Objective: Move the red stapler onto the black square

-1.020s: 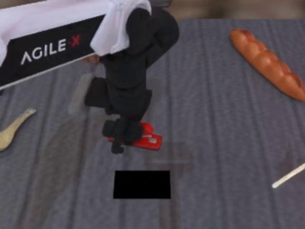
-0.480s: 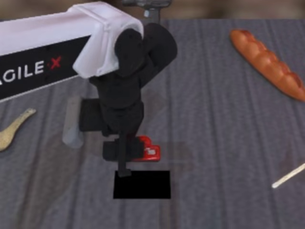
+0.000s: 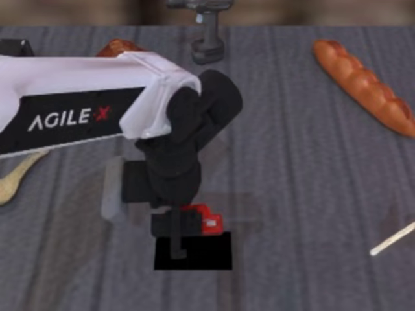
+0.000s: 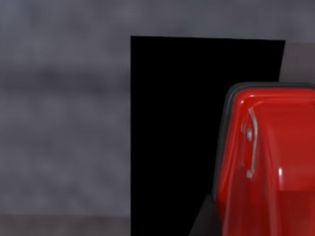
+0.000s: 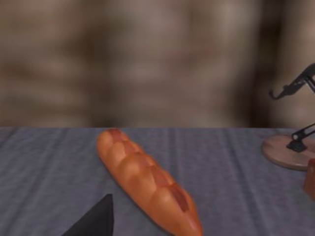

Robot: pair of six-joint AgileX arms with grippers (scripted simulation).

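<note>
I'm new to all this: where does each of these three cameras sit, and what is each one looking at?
Top view: above the table, looking down; the left arm and its end effector carry the red stapler at the black square's edge.
Left wrist view: on the left arm, looking down at stapler and square; both also appear from above.
Right wrist view: low over the table, facing the bread loaf; a dark finger tip shows.
</note>
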